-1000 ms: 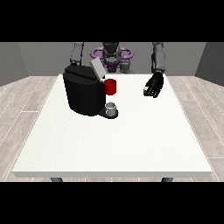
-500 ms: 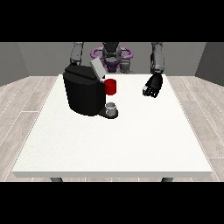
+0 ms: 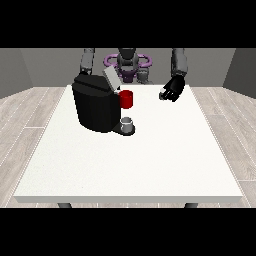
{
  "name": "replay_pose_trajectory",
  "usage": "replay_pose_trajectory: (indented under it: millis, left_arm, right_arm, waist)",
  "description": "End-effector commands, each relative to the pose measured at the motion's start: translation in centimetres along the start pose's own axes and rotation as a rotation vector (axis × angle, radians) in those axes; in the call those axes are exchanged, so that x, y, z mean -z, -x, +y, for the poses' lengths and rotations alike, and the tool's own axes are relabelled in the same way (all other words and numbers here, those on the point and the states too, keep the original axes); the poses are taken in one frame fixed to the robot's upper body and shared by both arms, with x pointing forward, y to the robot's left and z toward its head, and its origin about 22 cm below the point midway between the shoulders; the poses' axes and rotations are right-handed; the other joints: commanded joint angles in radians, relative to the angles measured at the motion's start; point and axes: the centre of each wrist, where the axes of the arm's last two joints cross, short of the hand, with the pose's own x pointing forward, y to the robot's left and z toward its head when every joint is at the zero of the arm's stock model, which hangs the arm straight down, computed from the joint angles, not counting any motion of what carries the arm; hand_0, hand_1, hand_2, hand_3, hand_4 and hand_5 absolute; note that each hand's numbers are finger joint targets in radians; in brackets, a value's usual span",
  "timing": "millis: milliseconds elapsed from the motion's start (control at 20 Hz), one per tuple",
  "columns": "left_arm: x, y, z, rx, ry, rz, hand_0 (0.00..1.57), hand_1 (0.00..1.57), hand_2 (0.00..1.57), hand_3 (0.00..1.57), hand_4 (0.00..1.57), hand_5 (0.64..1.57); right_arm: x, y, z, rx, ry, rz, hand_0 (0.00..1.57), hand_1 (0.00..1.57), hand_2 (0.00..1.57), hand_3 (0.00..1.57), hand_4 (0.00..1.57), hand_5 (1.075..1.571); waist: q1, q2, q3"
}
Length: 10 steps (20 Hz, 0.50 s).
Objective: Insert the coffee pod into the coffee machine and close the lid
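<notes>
Behind the coffee machine [image 3: 96, 107] one hand hides; the other hand [image 3: 172, 89] clutches something small.

Even, soft light; faint shadow under the coffee machine [image 3: 97, 105].

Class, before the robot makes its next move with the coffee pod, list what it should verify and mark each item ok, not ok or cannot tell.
1. Coffee machine upright on the table: ok.
2. Lid raised for loading: ok.
3. Small pale object, likely the coffee pod, at the robot hand at the view's right: ok.
4. Pod already in the machine: not ok.
5. Other hand's state: cannot tell, hidden behind the machine.
6. Cup under the spout: ok.
</notes>
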Motion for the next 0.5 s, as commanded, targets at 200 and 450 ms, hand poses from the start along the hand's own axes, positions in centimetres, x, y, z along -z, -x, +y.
replay_pose_trajectory:
  millis: [200, 450]
  left_arm:
    - [1.0, -1.6, 2.9, -0.062, 0.099, -0.019, 1.40, 1.40, 1.39, 1.33, 0.54, 1.571]
    - [3.2, -6.1, 4.6, -0.032, 0.038, -0.057, 1.42, 1.42, 1.40, 1.34, 0.56, 1.571]
  right_arm:
    - [-1.3, 1.4, -0.5, -0.004, -0.060, 0.074, 0.00, 0.00, 0.00, 0.00, 0.00, 1.571]
    - [-0.4, -0.4, 1.3, 0.031, -0.061, 0.007, 0.00, 0.00, 0.00, 0.00, 0.00, 1.571]
  waist:
    - [-0.031, -0.124, -0.0002]
    - [-0.047, -0.072, -0.0002]
